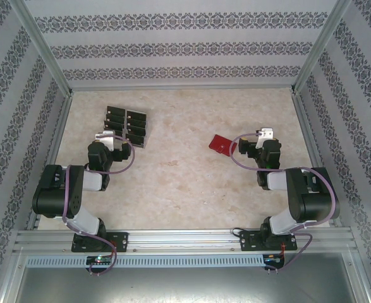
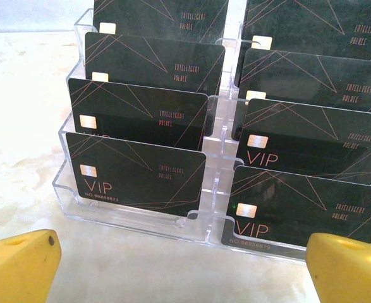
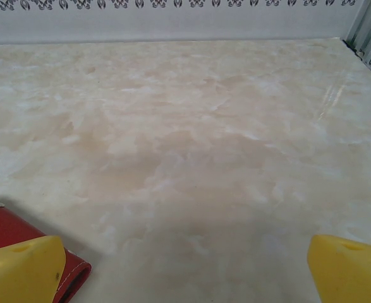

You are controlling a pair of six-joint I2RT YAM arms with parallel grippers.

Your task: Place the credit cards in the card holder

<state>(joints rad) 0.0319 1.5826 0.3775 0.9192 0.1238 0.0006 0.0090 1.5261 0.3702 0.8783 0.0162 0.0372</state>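
- While the left gripper stands just in front of the clear plastic stand, its yellow fingers are spread as wide as they go, with nothing held between them.
- The credit cards are black with thin pale lines, and some carry "VIP" lettering. They stand upright in the stand's stepped slots.
- In the left wrist view the cards form two columns side by side, with four tiers showing in each.
- The stand sits on the table toward its far left corner, a little in from the left edge.
- The right gripper is likewise wide open and grips nothing. Bare marbled tabletop lies between its two fingers.
- The card holder, a red wallet, lies flat on the table right of centre, well apart from the stand and the cards.
- In the right wrist view a stitched corner of the wallet shows just beside the left-hand finger, partly hidden behind it. The two do not touch.
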